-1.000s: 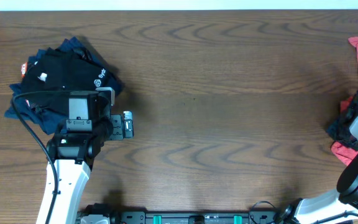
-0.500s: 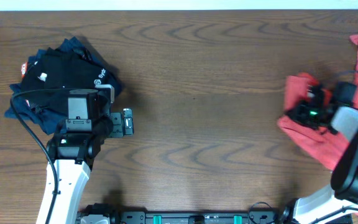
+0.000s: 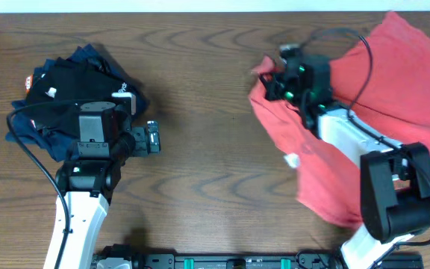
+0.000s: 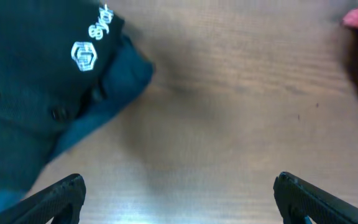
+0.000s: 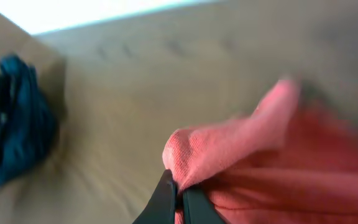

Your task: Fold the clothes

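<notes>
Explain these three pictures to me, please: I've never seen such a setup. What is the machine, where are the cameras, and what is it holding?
This is a robot with a left arm and a right arm, working at a wooden table. The wide picture comes from a fixed camera overhead. The other two come from a small camera on each wrist, looking out past that arm's own fingers. The left end effector is open and empty, beside a dark pile of black and navy clothes. The right end effector is shut on a fold of the red shirt, which lies spread over the table's right side.
</notes>
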Controlling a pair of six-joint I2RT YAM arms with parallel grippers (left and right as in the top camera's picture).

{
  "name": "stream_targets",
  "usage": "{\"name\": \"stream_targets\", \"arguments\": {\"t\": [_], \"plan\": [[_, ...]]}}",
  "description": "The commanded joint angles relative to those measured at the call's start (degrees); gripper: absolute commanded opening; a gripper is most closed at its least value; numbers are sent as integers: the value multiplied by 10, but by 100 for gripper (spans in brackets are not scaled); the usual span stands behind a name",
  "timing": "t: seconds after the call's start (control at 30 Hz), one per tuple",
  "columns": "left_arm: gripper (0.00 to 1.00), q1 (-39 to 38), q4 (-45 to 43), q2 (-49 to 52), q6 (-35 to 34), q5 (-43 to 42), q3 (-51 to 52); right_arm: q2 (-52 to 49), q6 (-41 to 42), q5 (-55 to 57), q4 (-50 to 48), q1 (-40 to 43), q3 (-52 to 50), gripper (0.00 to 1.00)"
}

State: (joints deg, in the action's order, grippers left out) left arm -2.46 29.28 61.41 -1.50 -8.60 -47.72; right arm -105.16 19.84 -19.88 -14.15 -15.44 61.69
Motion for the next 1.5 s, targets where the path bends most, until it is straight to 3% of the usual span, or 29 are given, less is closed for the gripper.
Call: {"name": "stream_targets", "arguments": {"t": [0.0,0.1,0.17,0.2,0.37,0.53,0.73,0.87,1.2,1.47], "plan": [[98,-2,-12,0,-3,1,-10,3,-37,102,-1,-32,54,23],[98,-2,-15,0,-3,1,-10,5,-71,102,42,-38,84,61],[98,-2,-14,0,-3,1,-10,14,-96,102,106,-29,99,92],[98,-2,-13,0,-4,1,-10,19,-105,103,135,-23,103,99],[98,-2,-11,0,-63,-1,-10,67,-124,126,289,36,104,99],[98,-9,-7,9,-70,-102,-10,129,-125,141,447,126,104,99],[98,-98,-10,63,-70,-122,-10,174,-130,141,571,245,104,99],[98,-185,-35,115,-80,-122,-10,181,-130,141,612,302,104,99],[98,-346,-174,268,-251,-123,-10,183,-130,140,658,366,104,99],[98,-426,-303,378,-278,-129,-10,183,-130,139,658,366,104,99]]}}
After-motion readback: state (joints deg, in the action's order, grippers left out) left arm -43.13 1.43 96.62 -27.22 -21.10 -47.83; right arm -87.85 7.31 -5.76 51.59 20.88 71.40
